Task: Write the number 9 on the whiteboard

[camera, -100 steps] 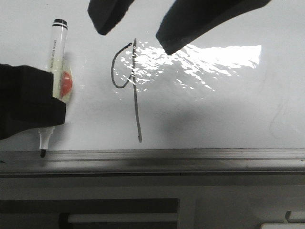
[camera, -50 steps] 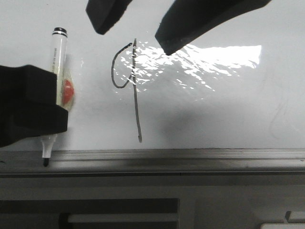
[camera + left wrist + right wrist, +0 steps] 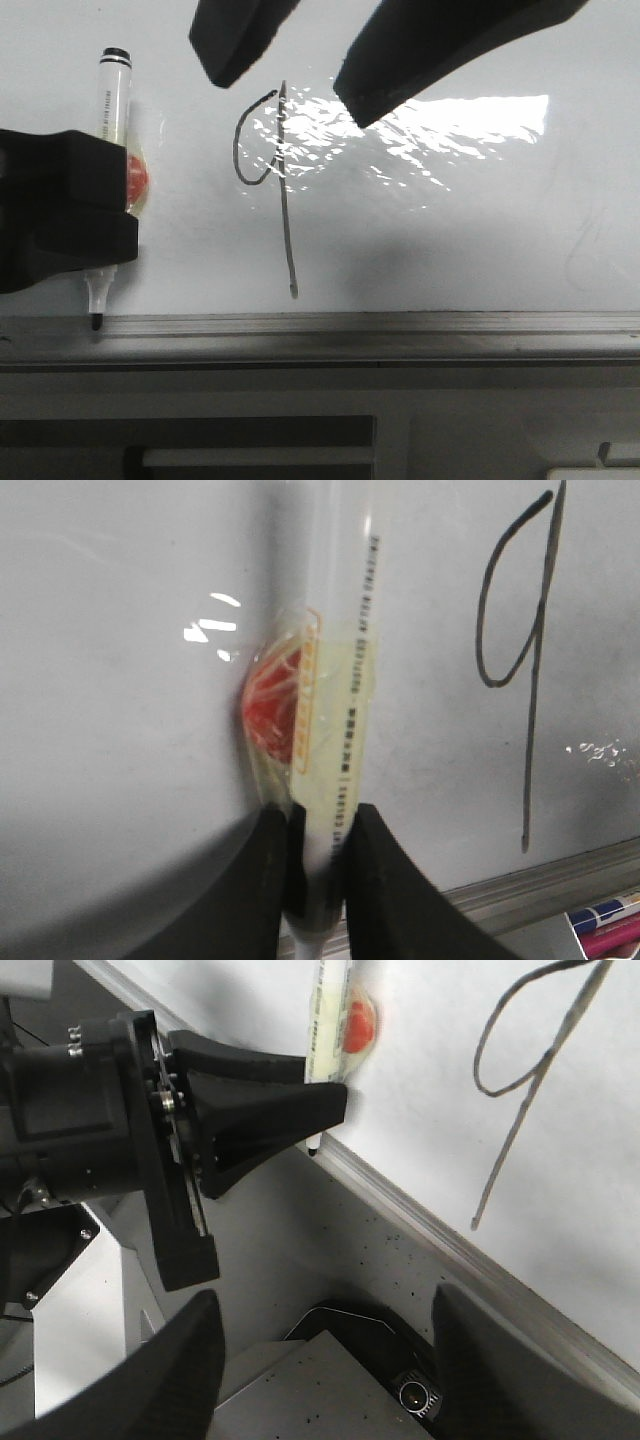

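Observation:
The number 9 (image 3: 287,220) is drawn in thin black line on the whiteboard (image 3: 450,230), a small loop left of a long stem. It also shows in the left wrist view (image 3: 533,700) and the right wrist view (image 3: 541,1095). My left gripper (image 3: 108,215) is shut on a white marker (image 3: 113,110) with a red blob taped to it, left of the figure. The marker's black tip points down at the grey rail (image 3: 400,325). The grip shows in the left wrist view (image 3: 322,880). My right gripper (image 3: 290,95) is open and empty above the 9's top.
A grey aluminium rail (image 3: 420,1220) bounds the board's near edge, with a grey surface and a dark device (image 3: 415,1392) beyond it. Coloured markers (image 3: 605,925) lie past the rail. Bright glare (image 3: 430,125) covers the board right of the figure.
My left gripper and marker dipped toward the rail, then rose back a little and shifted slightly left. My right gripper drifted slightly right. The 9 is unchanged.

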`<state>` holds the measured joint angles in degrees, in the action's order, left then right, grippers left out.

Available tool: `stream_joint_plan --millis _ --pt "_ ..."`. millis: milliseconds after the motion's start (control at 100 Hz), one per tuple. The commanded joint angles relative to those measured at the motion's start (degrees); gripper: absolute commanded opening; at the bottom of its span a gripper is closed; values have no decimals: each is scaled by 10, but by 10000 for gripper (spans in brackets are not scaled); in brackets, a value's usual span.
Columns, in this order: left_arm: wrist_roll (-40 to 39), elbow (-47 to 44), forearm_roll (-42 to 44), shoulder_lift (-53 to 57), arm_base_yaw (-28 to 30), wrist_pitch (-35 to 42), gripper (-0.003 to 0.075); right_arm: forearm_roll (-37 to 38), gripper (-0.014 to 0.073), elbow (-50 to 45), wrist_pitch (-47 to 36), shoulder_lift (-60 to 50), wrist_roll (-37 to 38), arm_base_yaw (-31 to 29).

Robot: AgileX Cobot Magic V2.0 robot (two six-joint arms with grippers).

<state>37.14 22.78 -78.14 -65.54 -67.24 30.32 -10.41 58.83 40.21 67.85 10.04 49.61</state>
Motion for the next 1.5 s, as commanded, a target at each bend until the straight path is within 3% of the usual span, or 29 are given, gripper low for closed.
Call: stream_joint_plan --millis 0,80,250,540,660,810,890,1040,1240,1390,1490 --pt "-7 18 23 5 -1 31 -17 -5 398 18 -23 -15 0 1" --pt "-8 18 33 5 -1 24 31 -5 398 18 -20 -15 0 1" --pt "-10 18 33 5 -1 23 238 -5 398 18 -20 -15 0 1" --pt "-10 18 33 23 -1 21 253 23 393 18 -23 -15 0 1" --pt "-8 18 33 59 -1 16 253 56 263 16 -26 -18 0 1" --pt "11 17 33 123 -1 9 253 66 -71 -18 -81 -44 0 1" --pt "34 12 33 161 -1 -4 253 69 -61 -46 -122 -69 0 1" --pt "69 -6 34 243 -1 -49 219 104 -61 -128 -207 -143 0 1" --pt "132 -62 36 367 -1 -96 -22 142 -61 -277 -359 -275 0 1" --pt "133 -113 45 456 -1 -125 -20 155 -61 -398 -461 -389 0 1" --pt "133 -140 48 508 -1 -133 -20 161 -61 -457 -472 -451 0 0"
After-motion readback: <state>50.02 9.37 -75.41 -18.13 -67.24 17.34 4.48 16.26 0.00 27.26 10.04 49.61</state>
